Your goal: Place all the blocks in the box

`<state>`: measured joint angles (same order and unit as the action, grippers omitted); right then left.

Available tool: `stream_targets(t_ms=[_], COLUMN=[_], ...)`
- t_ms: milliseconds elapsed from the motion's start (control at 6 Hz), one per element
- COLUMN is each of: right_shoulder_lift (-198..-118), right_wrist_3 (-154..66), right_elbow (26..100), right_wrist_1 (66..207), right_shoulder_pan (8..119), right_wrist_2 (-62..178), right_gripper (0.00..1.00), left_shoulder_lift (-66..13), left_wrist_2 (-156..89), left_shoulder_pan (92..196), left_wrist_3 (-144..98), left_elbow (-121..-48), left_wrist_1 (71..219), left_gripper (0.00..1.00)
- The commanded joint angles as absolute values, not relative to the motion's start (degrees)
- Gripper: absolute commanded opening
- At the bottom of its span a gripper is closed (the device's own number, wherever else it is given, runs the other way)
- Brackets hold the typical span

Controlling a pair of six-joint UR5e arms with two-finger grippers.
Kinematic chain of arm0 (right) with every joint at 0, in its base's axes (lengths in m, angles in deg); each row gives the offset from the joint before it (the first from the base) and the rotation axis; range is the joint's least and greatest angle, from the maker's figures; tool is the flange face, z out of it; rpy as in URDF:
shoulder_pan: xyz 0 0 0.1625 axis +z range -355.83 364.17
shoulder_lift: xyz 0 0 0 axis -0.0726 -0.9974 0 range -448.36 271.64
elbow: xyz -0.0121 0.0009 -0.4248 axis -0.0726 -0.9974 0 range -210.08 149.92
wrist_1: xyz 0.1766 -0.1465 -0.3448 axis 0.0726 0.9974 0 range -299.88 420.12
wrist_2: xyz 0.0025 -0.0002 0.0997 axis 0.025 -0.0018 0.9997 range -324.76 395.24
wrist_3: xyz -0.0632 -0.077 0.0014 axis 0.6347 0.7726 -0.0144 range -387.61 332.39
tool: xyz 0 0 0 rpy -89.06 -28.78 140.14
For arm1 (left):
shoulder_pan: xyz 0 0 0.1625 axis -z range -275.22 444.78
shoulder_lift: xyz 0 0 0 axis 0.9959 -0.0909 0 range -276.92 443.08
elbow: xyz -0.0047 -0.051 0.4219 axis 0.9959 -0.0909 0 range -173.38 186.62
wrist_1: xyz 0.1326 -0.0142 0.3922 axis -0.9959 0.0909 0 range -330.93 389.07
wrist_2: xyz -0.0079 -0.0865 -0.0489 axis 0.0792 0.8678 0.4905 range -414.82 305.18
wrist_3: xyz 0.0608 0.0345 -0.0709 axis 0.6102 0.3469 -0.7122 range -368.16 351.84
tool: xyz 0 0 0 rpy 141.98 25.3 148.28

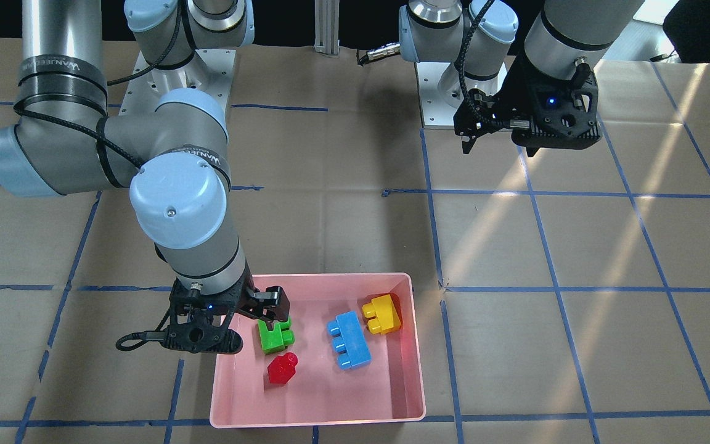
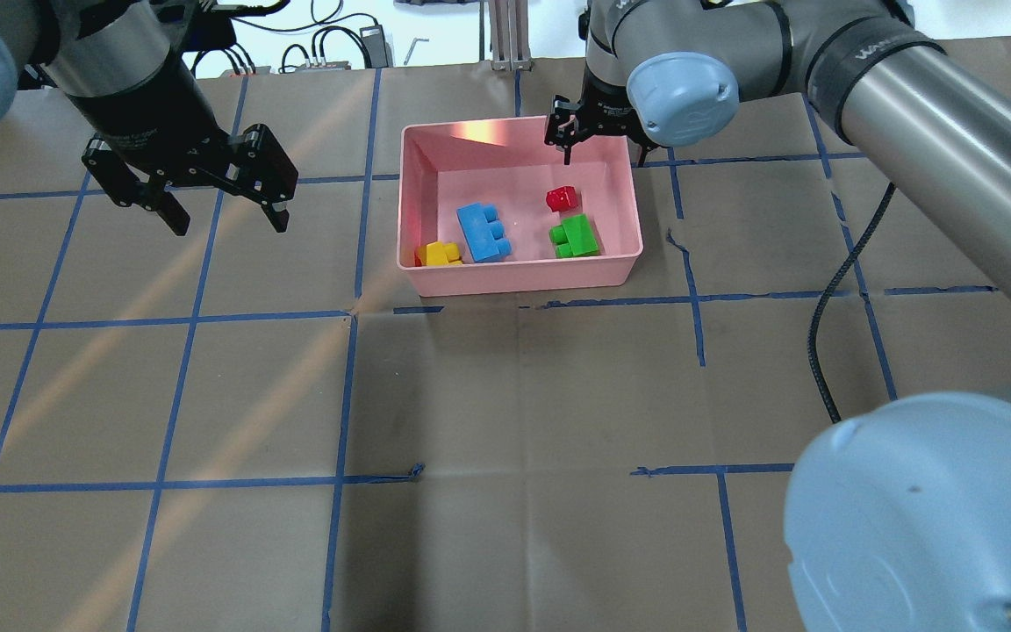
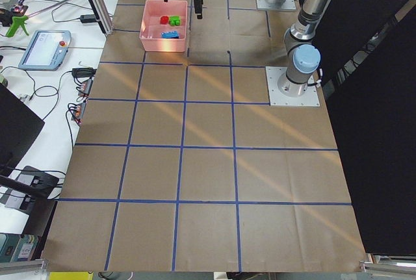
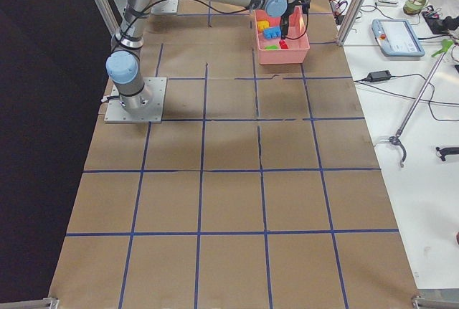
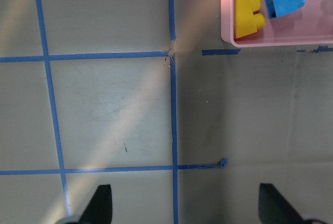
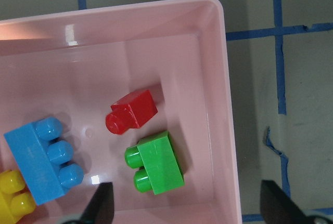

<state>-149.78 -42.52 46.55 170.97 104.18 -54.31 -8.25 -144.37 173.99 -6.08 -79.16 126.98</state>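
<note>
The left pincer (image 2: 228, 219) hangs over the brown table (image 2: 505, 395). Its two fingers are spread wide and it holds no block. The pink box (image 2: 523, 279) is well apart from it, off to one side. This pincer's own camera sees just one corner of the box.

All four blocks lie inside the box. The yellow block (image 2: 441, 254) sits in the corner nearest the left pincer. The long blue block (image 2: 482, 232) is just beside it. Both are well away from the right pincer. Next comes the red block (image 2: 562, 198), and near it the green block (image 2: 576, 235), close but apart. These two lie at the end of the box by the right pincer.

The right pincer (image 2: 604, 156) hangs over that end of the box. Its fingers are spread wide too, and it grips no block. One finger is over the inside of the box. The other is past the wall, over the table. In its own camera the green block lies between the two fingers, a little ahead of the tips. The red block is farther ahead. In the front view one finger shows right at the green block's edge, and I cannot tell if it touches.
</note>
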Motion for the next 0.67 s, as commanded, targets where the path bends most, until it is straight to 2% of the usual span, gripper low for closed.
stream_targets(t_ms=[0,500], right_shoulder_lift=[-153.4,-165.0], right_wrist_3=[-42.0,-32.3], right_elbow=[47.1,51.5], right_wrist_1=[163.9,154.7], right_shoulder_pan=[103.1,96.0], right_wrist_2=[-54.3,-54.3], right_gripper=[1.0,1.0], left_shoulder_lift=[-8.2,-8.2], left_wrist_2=[-144.3,-144.3], left_shoulder_pan=[174.0,174.0], left_wrist_3=[-6.1,-6.2], left_elbow=[-79.1,-79.1], left_wrist_1=[127.0,126.9], left_gripper=[1.0,1.0])
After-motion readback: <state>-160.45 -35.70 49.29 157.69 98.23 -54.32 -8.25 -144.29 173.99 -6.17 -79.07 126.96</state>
